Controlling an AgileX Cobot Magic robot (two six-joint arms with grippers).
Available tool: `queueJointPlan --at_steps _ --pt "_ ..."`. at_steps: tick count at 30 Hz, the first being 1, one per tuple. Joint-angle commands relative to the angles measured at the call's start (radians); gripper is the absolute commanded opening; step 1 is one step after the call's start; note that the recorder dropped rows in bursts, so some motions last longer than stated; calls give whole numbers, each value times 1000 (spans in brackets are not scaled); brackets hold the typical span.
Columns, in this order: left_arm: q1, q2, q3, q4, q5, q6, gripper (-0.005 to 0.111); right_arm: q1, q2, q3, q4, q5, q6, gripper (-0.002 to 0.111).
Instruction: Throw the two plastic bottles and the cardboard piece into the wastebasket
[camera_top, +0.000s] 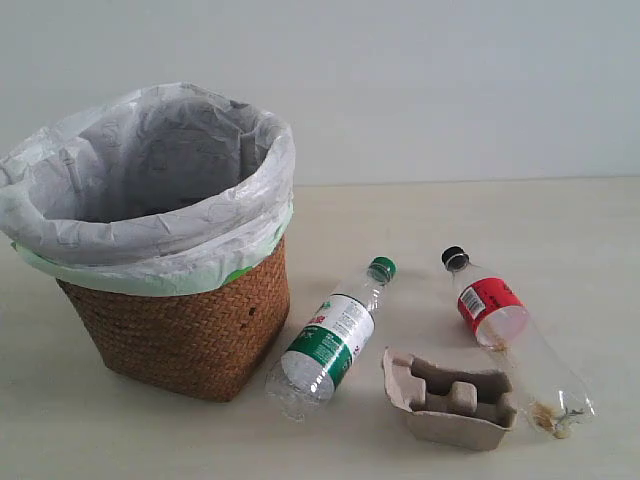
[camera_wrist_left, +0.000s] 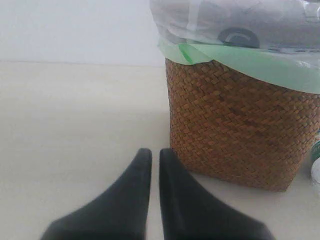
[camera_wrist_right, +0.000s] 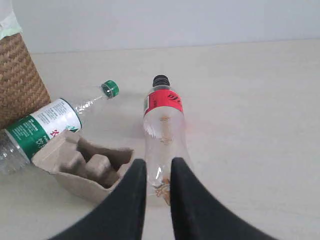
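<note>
The wicker wastebasket (camera_top: 180, 330) with its white bag stands at the left. To its right the green-capped bottle (camera_top: 325, 340) lies on its side, base close to the basket. The black-capped, red-labelled bottle (camera_top: 495, 315) lies further right. The pulp cardboard piece (camera_top: 450, 400) sits between their bases. Neither gripper shows in the exterior view. My left gripper (camera_wrist_left: 155, 152) is shut and empty, well above the table just before the wastebasket (camera_wrist_left: 240, 125). My right gripper (camera_wrist_right: 158, 162) has its fingers slightly parted and empty, short of the base of the red-labelled bottle (camera_wrist_right: 162, 125), with the cardboard piece (camera_wrist_right: 85, 165) beside it.
A plain pale wall runs behind the light table (camera_top: 560, 230). In the right wrist view the green-capped bottle (camera_wrist_right: 42, 125) lies against the wastebasket (camera_wrist_right: 15, 75). A sliver of that bottle (camera_wrist_left: 316, 165) shows past the basket in the left wrist view.
</note>
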Motion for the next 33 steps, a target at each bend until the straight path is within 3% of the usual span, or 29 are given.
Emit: queueJointPlan --at_steps 1,6,14,27,33 --pt "3 -2 3 2 1 -8 6 1 -5 -1 -2 -6 1 13" --pt "3 -2 3 2 1 -8 6 1 -5 -1 1 -6 10 13" --pt "3 -2 3 2 1 -8 6 1 -5 -1 239 -26 356 13" --pt "3 -2 3 2 1 -8 6 1 -5 -1 239 -70 360 13" --pt "3 -2 3 2 1 -8 6 1 -5 -1 239 -382 472 13"
